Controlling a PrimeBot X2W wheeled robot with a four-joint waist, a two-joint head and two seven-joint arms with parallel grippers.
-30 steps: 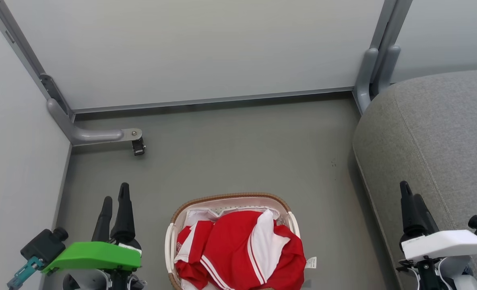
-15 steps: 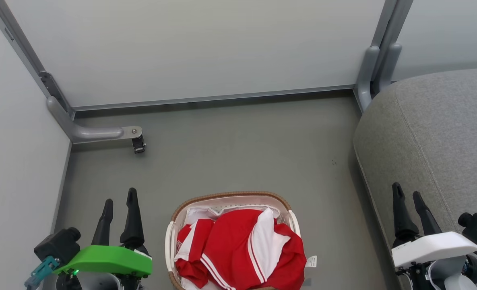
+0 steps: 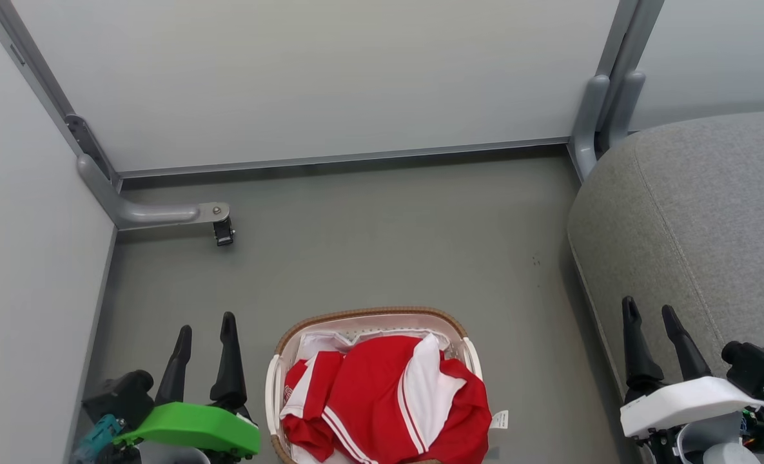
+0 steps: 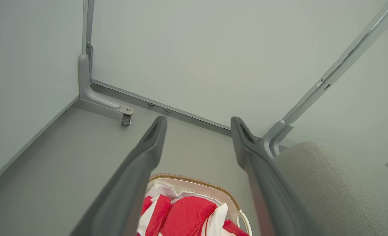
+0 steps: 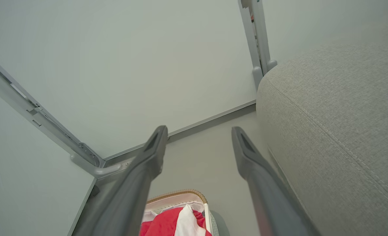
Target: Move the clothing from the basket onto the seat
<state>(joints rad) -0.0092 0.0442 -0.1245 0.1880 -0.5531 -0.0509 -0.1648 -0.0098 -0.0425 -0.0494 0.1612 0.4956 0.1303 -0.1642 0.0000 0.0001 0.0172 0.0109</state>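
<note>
**Head view**
- Left gripper (image 3: 206, 323): lower left, under a green cover. Its two dark fingers are spread with nothing between them, above the grey floor (image 3: 382, 245), just left of the basket and apart from it.
- Right gripper (image 3: 647, 306): lower right, under a white cover. Its fingers are parted and empty, and they show against the near edge of the seat.
- Basket (image 3: 356, 316): oval and white with a brown woven rim, standing on the floor at bottom centre between the two grippers.
- Clothing (image 3: 382, 386): red with white panels and thin white stripes, heaped in the basket. It rises above the rim, and a small white tag (image 3: 499, 420) hangs over the right side.
- Seat (image 3: 697, 212): a grey upholstered cushion at the right with a stitched seam. It is near the basket, with a strip of floor between them.
- Grey metal bracket (image 3: 217, 225): at the foot of the pale wall panels (image 3: 304, 77), far left corner.

**Left wrist view**
- Left gripper (image 4: 198, 120): fingers wide apart, holding nothing.
- The basket rim (image 4: 197, 180) and the clothing (image 4: 187, 213) lie below, between the fingers.
- The seat (image 4: 328, 183) is at lower right.

**Right wrist view**
- Right gripper (image 5: 198, 130): fingers wide apart, holding nothing.
- The basket (image 5: 177, 194) and the clothing (image 5: 167, 226) are at the bottom edge, by the view's left finger.
- The seat (image 5: 328, 131) is on the right.
</note>
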